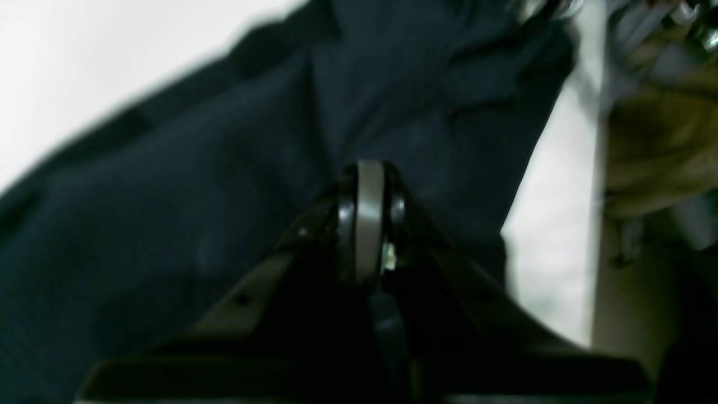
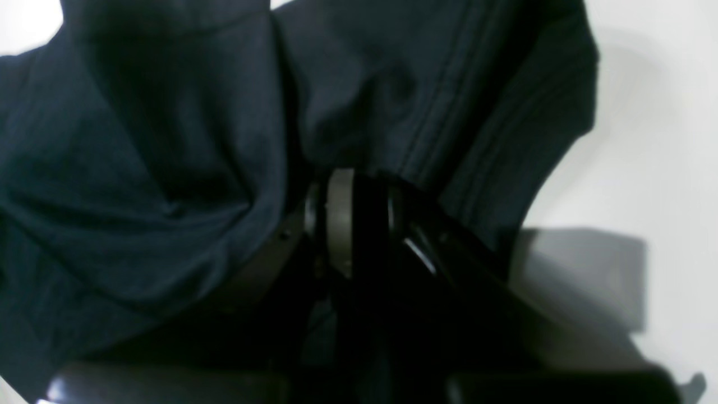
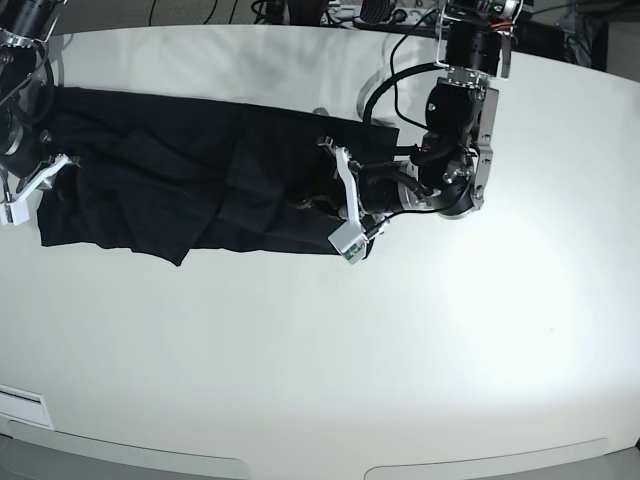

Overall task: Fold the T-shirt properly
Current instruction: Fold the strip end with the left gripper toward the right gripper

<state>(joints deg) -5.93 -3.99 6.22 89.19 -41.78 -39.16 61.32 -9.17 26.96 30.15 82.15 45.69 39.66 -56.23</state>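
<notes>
The black T-shirt (image 3: 200,180) lies stretched left to right across the far half of the white table (image 3: 400,350), rumpled with folds. My left gripper (image 3: 340,195) is at the shirt's right end. In the left wrist view its fingers are pressed together (image 1: 367,168) with the dark fabric (image 1: 196,196) lying below the tips; that view is blurred. My right gripper (image 3: 35,180) is at the shirt's left end. In the right wrist view it is partly open, with fabric and a stitched hem (image 2: 168,140) lying below the tips.
Cables and equipment (image 3: 330,12) crowd the table's far edge. A white label (image 3: 20,405) lies near the front left edge. In the left wrist view, brownish clutter (image 1: 662,140) shows beyond the table's edge at the right.
</notes>
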